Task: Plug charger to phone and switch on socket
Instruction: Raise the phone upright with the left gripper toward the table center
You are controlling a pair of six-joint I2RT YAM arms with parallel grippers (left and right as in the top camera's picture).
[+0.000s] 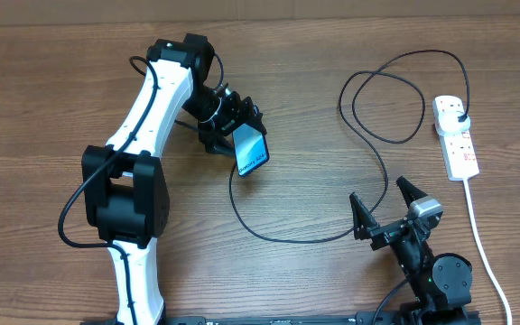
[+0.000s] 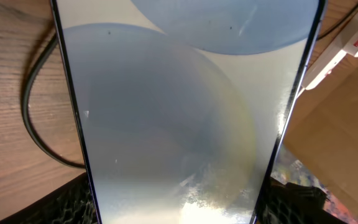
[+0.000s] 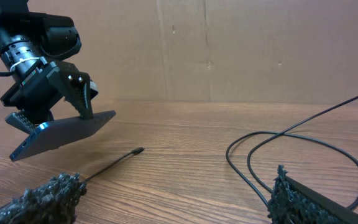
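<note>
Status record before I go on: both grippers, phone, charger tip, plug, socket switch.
left gripper: shut on the phone, which is held tilted above the table
right gripper: open, empty
charger tip: lying on the table, not in the phone
charger plug: seated in the socket
socket switch: cannot tell whether on or off

Left arm (image 1: 144, 108): long white shells between bulky black joint housings; a thin black cable (image 1: 64, 217) loops out beside the near joint.
Left wrist (image 3: 20, 56): black, with a thin whitish band.
Left fingers (image 3: 76, 90): black and angular.
Right arm (image 1: 450, 275): short and all black, with a pale grey block (image 1: 425, 209) on the wrist.
Right fingers (image 3: 48, 193): black, with rough, knobbly pads.
</note>
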